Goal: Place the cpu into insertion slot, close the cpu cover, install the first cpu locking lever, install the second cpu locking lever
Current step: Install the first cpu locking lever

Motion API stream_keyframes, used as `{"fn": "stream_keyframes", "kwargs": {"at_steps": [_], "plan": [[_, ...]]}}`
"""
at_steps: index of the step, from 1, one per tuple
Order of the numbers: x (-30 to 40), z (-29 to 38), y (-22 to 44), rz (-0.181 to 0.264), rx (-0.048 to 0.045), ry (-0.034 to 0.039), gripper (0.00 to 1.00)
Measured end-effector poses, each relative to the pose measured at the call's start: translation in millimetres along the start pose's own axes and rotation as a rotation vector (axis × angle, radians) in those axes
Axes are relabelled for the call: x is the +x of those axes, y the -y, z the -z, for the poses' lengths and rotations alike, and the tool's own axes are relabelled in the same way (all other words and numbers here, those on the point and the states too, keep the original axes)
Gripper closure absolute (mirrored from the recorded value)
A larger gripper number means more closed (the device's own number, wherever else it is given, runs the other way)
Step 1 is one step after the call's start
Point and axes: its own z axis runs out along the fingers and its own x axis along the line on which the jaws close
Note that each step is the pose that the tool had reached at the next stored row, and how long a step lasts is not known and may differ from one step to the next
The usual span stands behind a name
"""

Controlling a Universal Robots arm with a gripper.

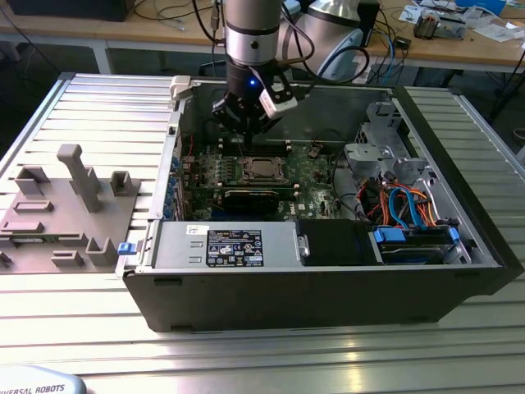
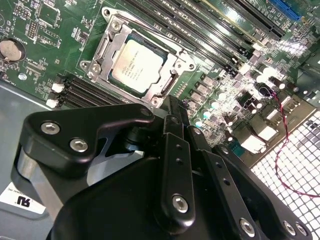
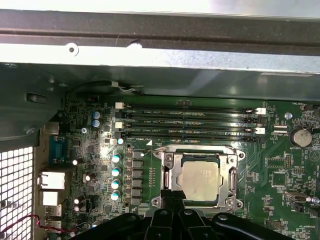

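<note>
The open computer case [image 1: 328, 271] is seen lying on the ribbed metal table [image 1: 90, 115]; its walls stand on all sides of the green motherboard [image 1: 246, 168], so room around the board is bounded, open only from above. In the exterior view the claw [image 1: 246, 123] hangs over the board's far edge, just beyond the insertion slot [image 1: 261, 169] and near the far case wall; free space lies toward the drive bay and cables at the exterior view's right.

The cpu [image 2: 137, 65] is seated in the slot, its silver-grey top showing square and flat in both wrist views [image 3: 201, 180]; the cpu cover [image 3: 168, 172] is seen as a shiny metal frame lying down around the chip (whether the locking levers are fully latched cannot be told). Four long memory slots [image 3: 190, 122] run parallel just beside the socket, empty.

The claw's black fingers [image 2: 172, 165] are seen pressed together, nothing between them, the tips just short of the socket's rim; contact with the board cannot be judged.
</note>
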Motion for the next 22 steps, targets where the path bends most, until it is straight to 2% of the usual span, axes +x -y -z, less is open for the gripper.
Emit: {"fn": "stream_keyframes", "kwargs": {"at_steps": [22], "plan": [[6.0, -0.1, -0.2, 0.0, 0.0, 0.0, 0.89]]}}
